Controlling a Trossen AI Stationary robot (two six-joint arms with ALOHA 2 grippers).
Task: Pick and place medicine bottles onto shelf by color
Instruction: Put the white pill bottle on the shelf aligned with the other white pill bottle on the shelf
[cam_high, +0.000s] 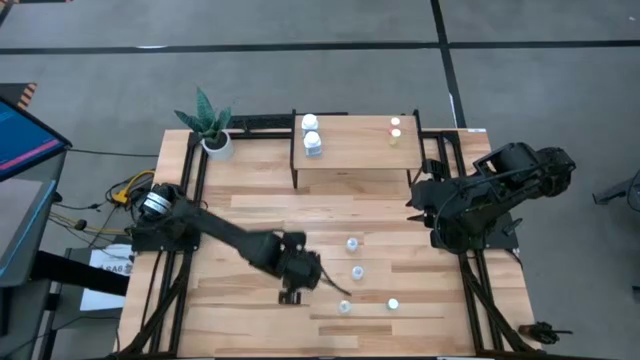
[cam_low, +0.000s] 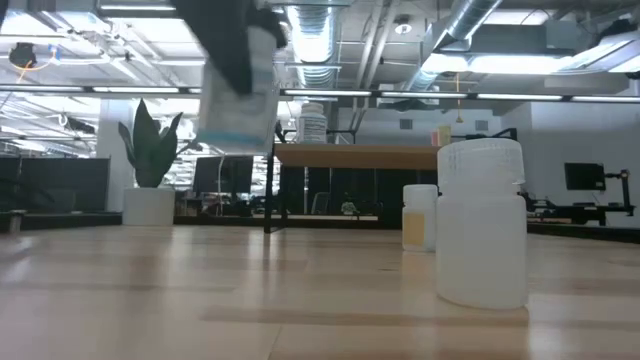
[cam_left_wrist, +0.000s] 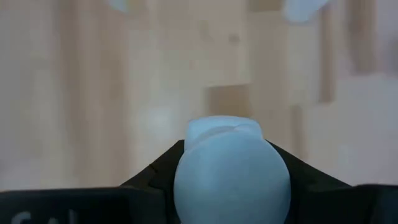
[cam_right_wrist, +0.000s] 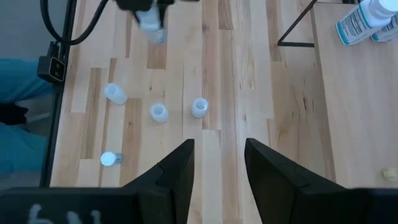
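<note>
While two white bottles (cam_high: 311, 134) top the shelf (cam_high: 350, 150), left fingers (cam_high: 300, 275) clamp another.

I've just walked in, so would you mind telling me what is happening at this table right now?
The left gripper holds a white medicine bottle lifted above the table. Two white bottles and two small ones already stand on the shelf. Four bottles wait on the table near the front. The right gripper is open and empty, parked at the table's right side.

Two dark jointed arms (cam_high: 230, 235); black wedge-shaped pincer fingers (cam_right_wrist: 177, 168)
</note>
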